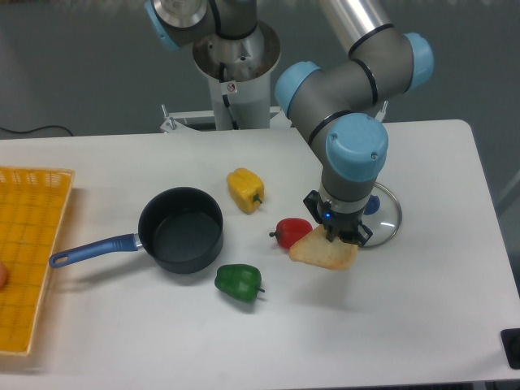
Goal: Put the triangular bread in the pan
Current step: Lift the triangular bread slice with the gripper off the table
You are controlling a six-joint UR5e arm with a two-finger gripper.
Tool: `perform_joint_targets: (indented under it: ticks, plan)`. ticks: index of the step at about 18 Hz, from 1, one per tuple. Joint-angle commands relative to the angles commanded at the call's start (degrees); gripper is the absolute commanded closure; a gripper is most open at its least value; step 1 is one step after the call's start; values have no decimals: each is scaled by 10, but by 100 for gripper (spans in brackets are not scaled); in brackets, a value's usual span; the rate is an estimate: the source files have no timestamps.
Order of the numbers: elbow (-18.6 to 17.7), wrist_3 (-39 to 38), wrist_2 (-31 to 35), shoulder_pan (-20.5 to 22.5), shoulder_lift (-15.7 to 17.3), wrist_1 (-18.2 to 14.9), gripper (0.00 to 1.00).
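Looking at the desk [422, 309], you see the fingers [336, 236] clamped on the triangular bread [325, 252], beside the red pepper [293, 231]. The pan [181, 230] holds nothing. The yellow basket [36, 268] sits at the left edge.

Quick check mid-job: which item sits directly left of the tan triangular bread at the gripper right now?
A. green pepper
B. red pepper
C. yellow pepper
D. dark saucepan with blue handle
B: the small red pepper lies right against the left edge of the tan triangular bread, under the gripper.
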Motion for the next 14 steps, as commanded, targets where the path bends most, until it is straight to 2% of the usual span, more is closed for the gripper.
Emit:
perform_joint_targets:
  ticks: [8,14]
  plan:
    - [-9,0,0,-7,9,-1,100]
    - [-45,-5,0,-20,40,3,100]
